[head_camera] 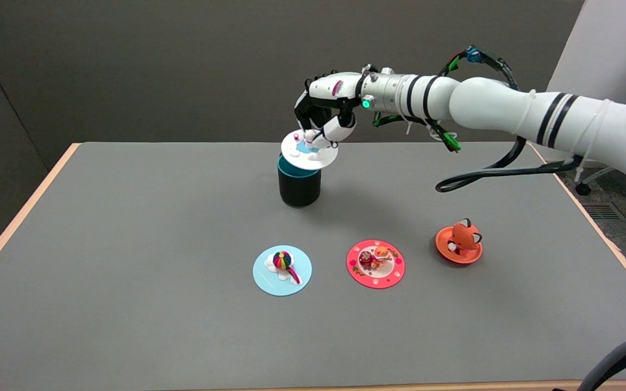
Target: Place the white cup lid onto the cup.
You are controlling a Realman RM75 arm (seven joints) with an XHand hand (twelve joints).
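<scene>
The right hand (pixel 325 117) pinches the white lid (pixel 310 151) by the small figure on its top, fingers curled down around that knob. The lid hangs tilted over the cup (pixel 299 186), which stands upright toward the table's far edge, about midway along it. The lid's left side looks as if it rests on or sits just above the cup's teal rim, while its right side overhangs and dips lower; whether it truly touches cannot be told from this view.

The step in hand seems to be seating the lid. To do it well, the hand would need to shift the lid a little to the left so its disc centres on the rim, level it so the raised left side comes down, then lower gently and let go only when the lid lies flat all round. Pressing while it is off-centre could tip the cup or leave the lid to slide off on release.

The table (pixel 128 260) has a plain grey top with a pale wooden border. Toward its near edge lie three other lids, well apart from the cup: a blue lid (pixel 282 270), a red lid (pixel 375 263) just right of it, and an orange lid (pixel 458 244) with a fox figure farther right. Behind the table stands a dark wall, and at the far right a white panel and patterned floor show.
</scene>
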